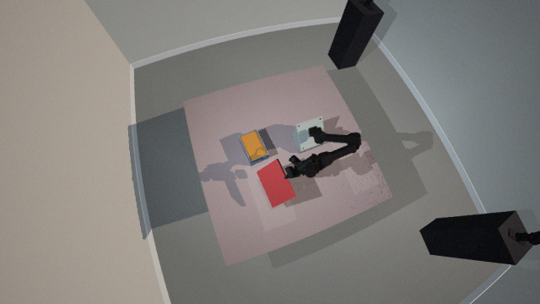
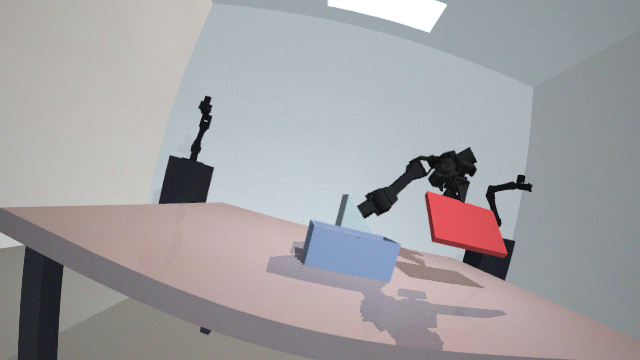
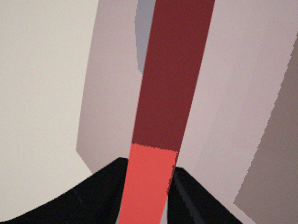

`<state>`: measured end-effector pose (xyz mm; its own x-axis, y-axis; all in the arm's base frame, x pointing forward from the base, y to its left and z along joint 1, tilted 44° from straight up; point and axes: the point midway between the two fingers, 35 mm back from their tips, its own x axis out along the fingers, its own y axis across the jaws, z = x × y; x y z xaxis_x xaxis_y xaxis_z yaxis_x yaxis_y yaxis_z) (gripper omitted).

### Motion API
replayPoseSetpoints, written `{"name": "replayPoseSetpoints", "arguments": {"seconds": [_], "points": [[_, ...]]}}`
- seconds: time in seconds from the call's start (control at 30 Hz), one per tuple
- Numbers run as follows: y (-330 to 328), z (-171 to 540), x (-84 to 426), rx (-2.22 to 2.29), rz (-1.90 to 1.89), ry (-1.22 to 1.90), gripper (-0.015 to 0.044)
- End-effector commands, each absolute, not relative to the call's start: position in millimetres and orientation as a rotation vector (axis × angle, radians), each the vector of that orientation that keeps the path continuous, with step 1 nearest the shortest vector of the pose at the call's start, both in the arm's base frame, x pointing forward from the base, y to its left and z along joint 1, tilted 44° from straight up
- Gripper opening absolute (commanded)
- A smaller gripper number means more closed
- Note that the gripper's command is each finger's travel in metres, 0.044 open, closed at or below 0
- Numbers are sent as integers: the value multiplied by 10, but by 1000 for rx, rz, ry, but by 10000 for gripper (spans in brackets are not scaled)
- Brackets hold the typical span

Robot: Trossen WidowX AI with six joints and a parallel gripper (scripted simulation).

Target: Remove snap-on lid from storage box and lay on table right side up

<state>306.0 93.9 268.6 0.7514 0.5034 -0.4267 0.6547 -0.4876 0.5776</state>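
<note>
The red lid (image 1: 276, 184) (image 2: 465, 225) (image 3: 170, 75) is off the box, held in the air above the table and steeply tilted, with a broad face toward the exterior camera. My gripper (image 1: 287, 173) (image 2: 456, 195) (image 3: 149, 172) is shut on one edge of the lid; in the wrist view a finger stands on each side of it. The storage box (image 1: 259, 160) (image 2: 350, 256) stands open and upright on the table, blue outside with orange showing inside. The lid hangs beside the box, apart from it. The lid's underside cannot be made out.
The pink table (image 1: 236, 236) (image 2: 200, 260) bears the box and a pale, wedge-like mount (image 1: 305, 139) (image 2: 351, 215) under the arm's base, behind the box in the exterior view. Two dark pedestals (image 1: 468, 236) (image 1: 352, 38) with other arms stand beyond the table.
</note>
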Motion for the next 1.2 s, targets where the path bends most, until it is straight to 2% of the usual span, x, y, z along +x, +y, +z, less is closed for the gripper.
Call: {"name": "replayPoseSetpoints", "arguments": {"seconds": [0.0, 0.43, 1.17], "points": [[972, 2806, 3059, 2197, -244, 842, 0], [1149, 2984, 3010, 2199, -242, 842, 0], [1257, 2806, 2995, 2200, -241, 842, 0]]}}
